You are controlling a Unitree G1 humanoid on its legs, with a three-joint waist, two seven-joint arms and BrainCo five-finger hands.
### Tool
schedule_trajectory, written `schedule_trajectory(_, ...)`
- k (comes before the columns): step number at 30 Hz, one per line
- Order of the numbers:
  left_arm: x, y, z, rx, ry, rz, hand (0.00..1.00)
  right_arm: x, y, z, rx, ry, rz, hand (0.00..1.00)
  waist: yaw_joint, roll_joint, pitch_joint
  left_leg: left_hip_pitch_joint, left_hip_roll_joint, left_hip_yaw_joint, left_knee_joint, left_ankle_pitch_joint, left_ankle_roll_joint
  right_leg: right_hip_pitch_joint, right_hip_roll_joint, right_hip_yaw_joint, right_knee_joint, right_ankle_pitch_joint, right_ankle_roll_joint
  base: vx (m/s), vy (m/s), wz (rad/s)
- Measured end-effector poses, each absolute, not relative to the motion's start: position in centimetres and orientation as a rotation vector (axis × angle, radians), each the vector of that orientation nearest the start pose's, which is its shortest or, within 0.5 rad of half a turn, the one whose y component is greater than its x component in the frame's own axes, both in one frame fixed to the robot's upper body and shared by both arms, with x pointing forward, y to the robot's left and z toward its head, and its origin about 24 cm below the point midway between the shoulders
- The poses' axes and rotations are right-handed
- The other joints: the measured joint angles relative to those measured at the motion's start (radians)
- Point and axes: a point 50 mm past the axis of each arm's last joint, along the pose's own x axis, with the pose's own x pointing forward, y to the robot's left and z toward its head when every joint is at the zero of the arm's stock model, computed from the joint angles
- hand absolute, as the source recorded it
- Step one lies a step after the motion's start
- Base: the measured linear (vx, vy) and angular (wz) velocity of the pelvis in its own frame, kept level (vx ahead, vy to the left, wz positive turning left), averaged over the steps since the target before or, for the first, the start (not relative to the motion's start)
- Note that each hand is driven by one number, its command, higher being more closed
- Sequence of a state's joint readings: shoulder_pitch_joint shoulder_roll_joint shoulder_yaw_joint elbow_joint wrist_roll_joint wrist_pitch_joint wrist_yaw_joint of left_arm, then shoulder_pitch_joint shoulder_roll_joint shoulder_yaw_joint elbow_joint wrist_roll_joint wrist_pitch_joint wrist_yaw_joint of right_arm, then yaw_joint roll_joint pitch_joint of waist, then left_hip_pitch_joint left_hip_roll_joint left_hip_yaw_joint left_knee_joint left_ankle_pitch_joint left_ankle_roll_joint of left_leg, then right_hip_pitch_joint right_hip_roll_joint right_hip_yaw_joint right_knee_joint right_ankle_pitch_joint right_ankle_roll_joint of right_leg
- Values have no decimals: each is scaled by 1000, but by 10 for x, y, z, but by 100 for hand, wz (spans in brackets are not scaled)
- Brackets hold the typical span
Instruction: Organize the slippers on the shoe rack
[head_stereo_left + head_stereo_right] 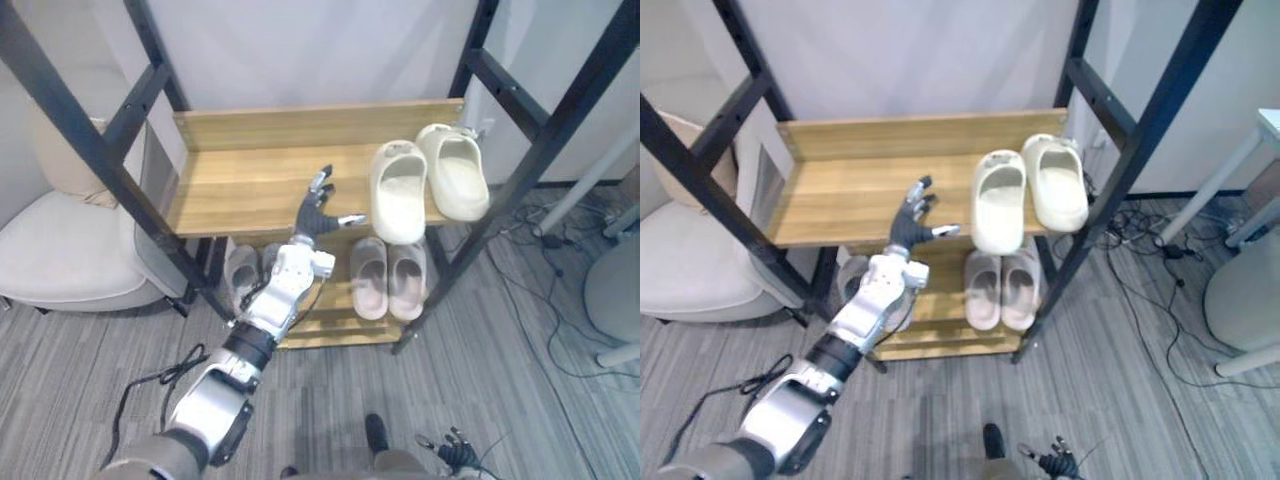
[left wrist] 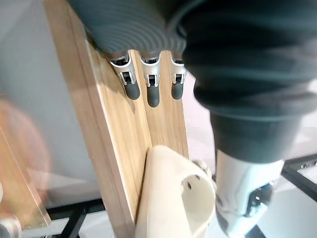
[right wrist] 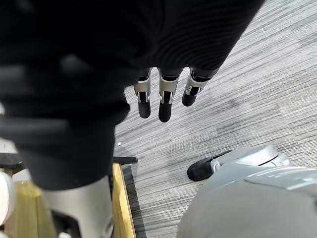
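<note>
A robot's left hand (image 1: 318, 212) hovers at the front edge of the shoe rack's upper shelf (image 1: 240, 185), a smooth plank of pale, grain-streaked wood with a raised back board. Its dark-tipped fingers (image 2: 153, 87) are straight and spread, the thumb points out to the side, and the hand grips nothing. Just beside the thumb, at the right end of the same shelf, lie two thick cream slippers (image 1: 400, 190) of moulded foam. They are rounded and closed-toed, set side by side with their toes towards the front.

On the slatted wooden lower shelf (image 1: 335, 318) a flatter pair of pale pink slippers (image 1: 369, 275) sits side by side under the cream pair. A grey pair (image 1: 241, 272) lies to their left, partly hidden behind the robot's forearm. Slanted black metal bars (image 1: 90, 140) with bolt holes frame the rack.

The right hand (image 3: 166, 96) hangs low over the grey ribbed carpet (image 1: 520, 380), its fingers loose and straight and holding nothing. A cream upholstered armchair (image 1: 60, 250) stands to the left of the rack.
</note>
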State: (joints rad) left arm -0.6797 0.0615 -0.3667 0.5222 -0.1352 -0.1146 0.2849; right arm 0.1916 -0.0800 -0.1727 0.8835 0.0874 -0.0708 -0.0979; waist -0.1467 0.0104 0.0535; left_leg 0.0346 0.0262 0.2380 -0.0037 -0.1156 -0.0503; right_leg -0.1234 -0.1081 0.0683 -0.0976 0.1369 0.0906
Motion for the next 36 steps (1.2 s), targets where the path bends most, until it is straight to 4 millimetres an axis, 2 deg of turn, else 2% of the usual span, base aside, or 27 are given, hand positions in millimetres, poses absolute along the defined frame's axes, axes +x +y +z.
schedule_trajectory(9,355,29,130,86,-233,-214,0,92,-216,-148,30,967,-383,0,-14,3,2,0,0,23,-12,0,0,-17,5,20,0,0,0,9,-21,-7)
schedule_trajectory(19,362,29,134,102,-228,-187,0,93,-218,-147,38,959,-397,0,-14,9,7,0,1,30,-12,-2,-3,-19,6,25,0,0,0,-6,-16,-1)
schedule_trajectory(23,366,28,149,91,-258,-176,0,97,-218,-144,37,936,-395,0,-5,10,10,-35,-5,44,-10,0,1,-60,-2,58,8,10,13,-5,-23,-8)
schedule_trajectory(36,374,22,166,99,-268,-155,0,97,-213,-140,60,896,-406,0,16,4,18,-64,-25,82,29,-28,19,-90,-21,104,8,18,30,2,-4,-8)
